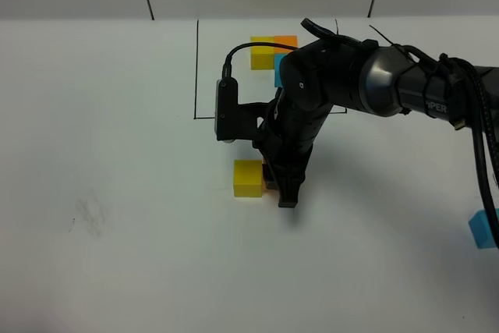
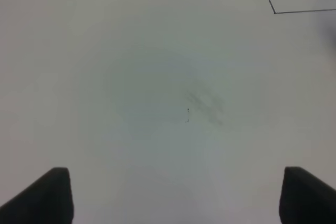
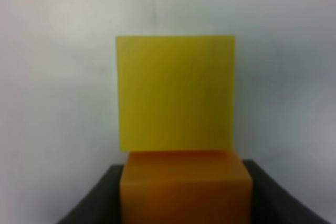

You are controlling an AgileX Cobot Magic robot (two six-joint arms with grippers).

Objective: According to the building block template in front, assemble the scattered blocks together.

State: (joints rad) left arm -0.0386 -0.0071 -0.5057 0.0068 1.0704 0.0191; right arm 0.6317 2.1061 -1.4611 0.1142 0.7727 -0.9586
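Right wrist view: right claw point(image 3: 185, 199) clamped on orange cube point(image 3: 185, 182), which touches yellow cube point(image 3: 176, 93).

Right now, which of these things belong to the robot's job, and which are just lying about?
Job: template, yellow cube, orange cube held by right gripper, blue cube.
Lying about: grey smudge; left gripper, open, holds nothing.

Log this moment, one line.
right tool: shut on orange cube, beside yellow cube | left tool: open, over table | blue cube: apart, not gripped
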